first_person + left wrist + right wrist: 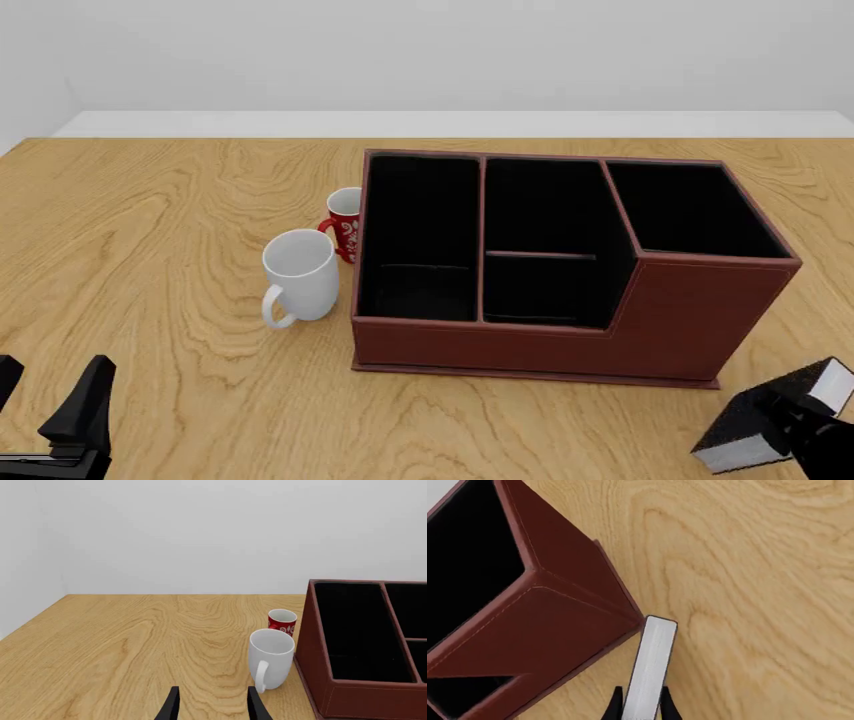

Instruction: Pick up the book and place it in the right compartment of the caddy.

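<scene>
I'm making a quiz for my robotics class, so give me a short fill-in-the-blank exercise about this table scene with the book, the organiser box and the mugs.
1. The right gripper is shut on the ____.
2. Every compartment of the caddy is ____.
3. Next to the white mug stands a smaller ____ mug.
4. The left gripper is open and holds ____.

Missing words: book; empty; red; nothing

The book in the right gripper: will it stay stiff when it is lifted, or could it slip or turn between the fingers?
The book probably stays stiff: its page edge runs straight, without sag. The right gripper pinches it near one end, so the long free part may swing or pivot. Its cover looks smooth, so some slipping is possible. Near the caddy, a tilted book might catch the wall.
</scene>
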